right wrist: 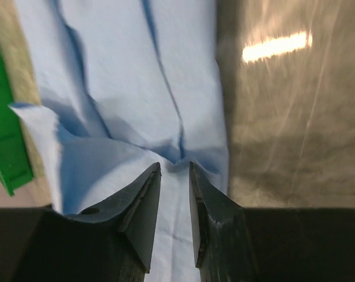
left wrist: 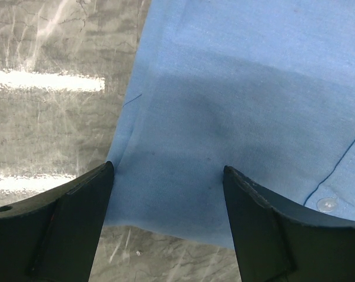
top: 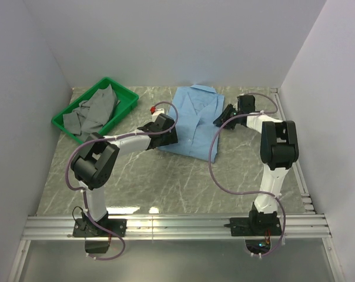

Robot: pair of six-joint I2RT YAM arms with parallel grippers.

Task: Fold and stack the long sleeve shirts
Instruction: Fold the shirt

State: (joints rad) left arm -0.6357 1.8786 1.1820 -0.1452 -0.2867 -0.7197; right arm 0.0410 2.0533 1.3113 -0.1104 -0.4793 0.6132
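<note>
Not yet gripping, over the right edge of the light blue shirt (top: 192,120), the right gripper (right wrist: 174,166) has its jaws set narrow, and creases in the cloth run together at its tips. Spread wide and holding nothing, the left gripper (left wrist: 168,170) hangs over the shirt's near left corner. One finger is above the cloth's side edge and the other above the front panel, beside a white button (left wrist: 327,204). The shirt lies folded, collar away from the arms, on the far middle part of the marble-patterned table (top: 166,176). A cable (top: 213,145) from the right arm loops across the shirt's near right corner. Just left of the shirt, on top of the left wrist, sits a small red fitting (top: 153,110), part of the arm. Farther left, a green tray (top: 123,91) holds grey garments (top: 98,108), well apart from the shirt.
</note>
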